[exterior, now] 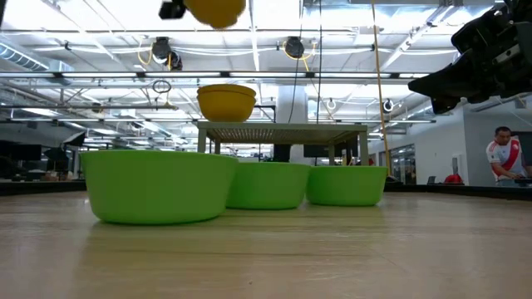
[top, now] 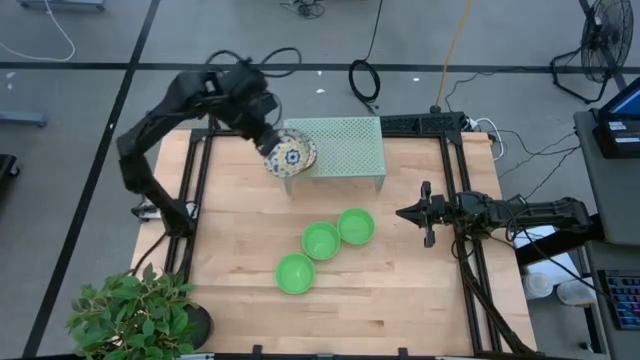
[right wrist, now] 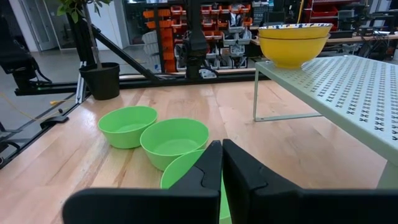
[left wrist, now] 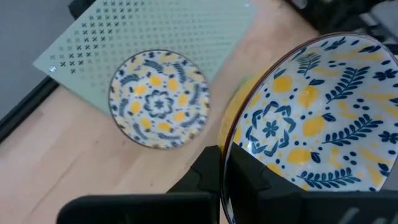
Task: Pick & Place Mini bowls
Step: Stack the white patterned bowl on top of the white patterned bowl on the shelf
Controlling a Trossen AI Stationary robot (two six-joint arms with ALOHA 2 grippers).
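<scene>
Free room and obstructions on the bench [top: 400, 280].

Three green bowls [top: 321, 241] stand clustered mid-bench, just in front of the mesh rack [top: 345, 148]; bare wood lies open on both sides of them and along the near edge. Stacked patterned bowls [right wrist: 293, 42] occupy the rack's left end, where the left gripper [top: 270, 140] holds another patterned bowl [left wrist: 311, 124] above them; the rest of the rack top is open. The right gripper [top: 425, 213] hangs at the right edge.

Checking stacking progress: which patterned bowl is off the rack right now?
The floral bowl clamped in the left gripper, held above the stacked pair sitting on the mesh rack.
</scene>
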